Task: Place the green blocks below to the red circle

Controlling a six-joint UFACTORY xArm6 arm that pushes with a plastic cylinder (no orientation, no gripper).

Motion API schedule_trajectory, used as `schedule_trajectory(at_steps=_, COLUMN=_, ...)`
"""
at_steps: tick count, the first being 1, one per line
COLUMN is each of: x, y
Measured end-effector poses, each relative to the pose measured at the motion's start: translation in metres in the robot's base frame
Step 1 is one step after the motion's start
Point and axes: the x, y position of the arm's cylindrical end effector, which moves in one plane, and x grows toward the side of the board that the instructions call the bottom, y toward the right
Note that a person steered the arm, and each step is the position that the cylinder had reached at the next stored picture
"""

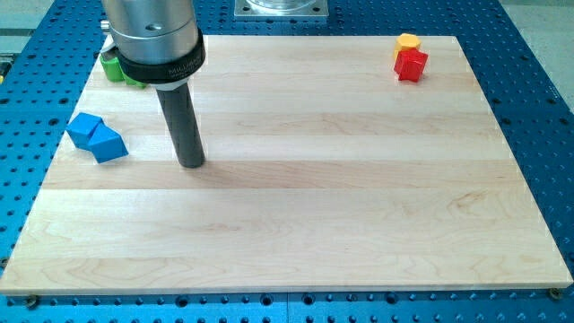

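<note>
My tip (191, 162) rests on the wooden board (296, 233) in the left half. Green blocks (115, 68) sit at the top left corner, mostly hidden behind the arm's body; their shapes cannot be made out. My tip is below and to the right of them, well apart. A red block (412, 65) sits at the top right, touching a yellow block (408, 41) just above it. The red block's exact shape is hard to tell.
Two blue blocks (97, 137) lie touching each other at the left edge, to the left of my tip. A blue perforated table (538, 90) surrounds the board. The arm's grey body (152, 36) covers the top left.
</note>
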Motion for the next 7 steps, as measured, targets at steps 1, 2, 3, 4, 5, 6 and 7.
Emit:
schedule_trajectory(at_steps=1, x=-0.018, y=-0.009)
schedule_trajectory(at_steps=2, x=-0.085, y=-0.041)
schedule_trajectory(at_steps=3, x=-0.115, y=-0.088)
schedule_trajectory(at_steps=4, x=-0.117, y=-0.168)
schedule_trajectory(at_steps=5, x=-0.134, y=-0.183)
schedule_trajectory(at_steps=6, x=-0.18, y=-0.169)
schedule_trajectory(at_steps=7, x=-0.188, y=-0.149)
